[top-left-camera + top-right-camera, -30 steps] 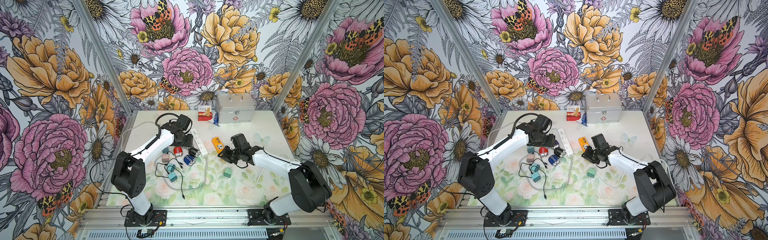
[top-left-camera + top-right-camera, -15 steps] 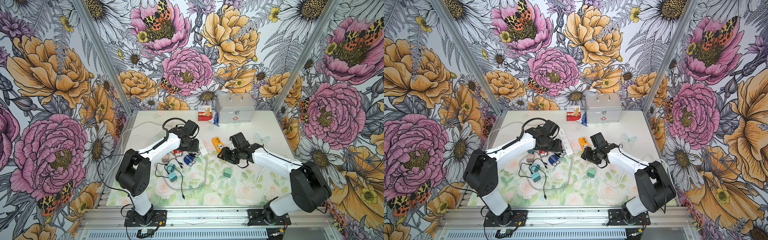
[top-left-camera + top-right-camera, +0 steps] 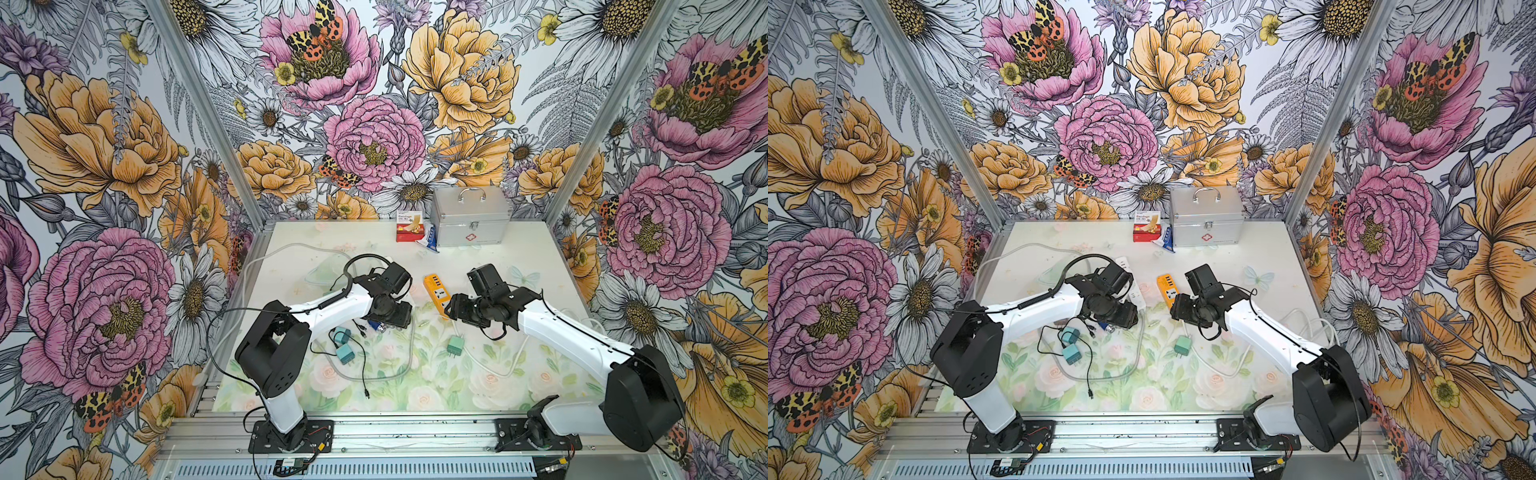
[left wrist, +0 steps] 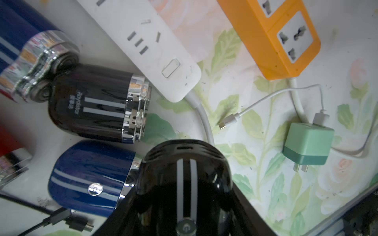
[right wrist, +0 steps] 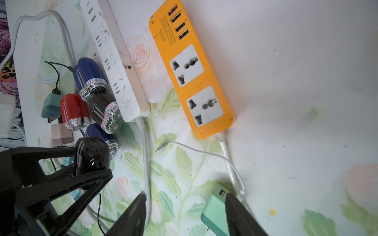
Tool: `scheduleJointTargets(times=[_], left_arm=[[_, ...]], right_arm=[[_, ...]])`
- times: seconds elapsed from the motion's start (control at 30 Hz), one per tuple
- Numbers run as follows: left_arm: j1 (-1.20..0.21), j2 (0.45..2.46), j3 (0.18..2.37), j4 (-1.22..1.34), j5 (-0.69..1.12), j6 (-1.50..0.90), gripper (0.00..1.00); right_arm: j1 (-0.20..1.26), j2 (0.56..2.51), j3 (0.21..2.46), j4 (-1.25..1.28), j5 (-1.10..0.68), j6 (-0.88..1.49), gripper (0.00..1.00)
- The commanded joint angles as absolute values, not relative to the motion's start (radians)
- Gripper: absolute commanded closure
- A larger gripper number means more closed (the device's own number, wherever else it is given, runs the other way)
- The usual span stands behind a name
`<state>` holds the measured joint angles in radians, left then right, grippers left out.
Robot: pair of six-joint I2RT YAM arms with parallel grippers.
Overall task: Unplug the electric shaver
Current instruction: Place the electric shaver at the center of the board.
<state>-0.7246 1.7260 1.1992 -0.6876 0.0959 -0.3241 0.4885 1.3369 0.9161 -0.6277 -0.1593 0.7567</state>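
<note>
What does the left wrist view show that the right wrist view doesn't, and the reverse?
Only the left wrist view: the held black shaver's empty charging port, close up. Only the right wrist view: the orange strip's USB ports, a pink charger, and the right hand open by the green charger. Both: that shaver, the white strip, the orange strip, the green charger, the loose white cable plug.

Shavers (image 5: 74,112), long power strip (image 5: 114,67), short power strip (image 5: 190,71) left to right — charger (image 3: 455,345) in front.

Black shaver (image 4: 184,179) in glossy plastic, blue shaver (image 4: 88,177) with mirror-chrome band, orange power strip (image 4: 255,26) matt plastic, white power strip (image 4: 163,47) smooth, scuffed, first-aid case (image 3: 469,226) brushed metal.
</note>
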Motion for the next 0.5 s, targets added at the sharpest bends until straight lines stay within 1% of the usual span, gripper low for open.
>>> scheduleJointTargets(times=[0.0,0.27,0.4,0.47], left_arm=[[-0.737,1.744,1.194,-0.616,0.127,-0.282,0.51],[-0.747,1.801,1.170,-0.558,0.129,-0.273,0.50],[-0.753,1.811,1.155,-0.555,0.089,-0.276,0.49],[-0.755,1.810,1.148,-0.554,0.075,-0.280,0.47]], right_arm=[[0.503,1.293,0.900,-0.687,-0.095,0.738,0.37],[0.522,1.247,0.864,-0.721,-0.062,0.748,0.37],[0.525,1.244,0.863,-0.726,-0.056,0.747,0.37],[0.527,1.245,0.860,-0.727,-0.053,0.747,0.36]])
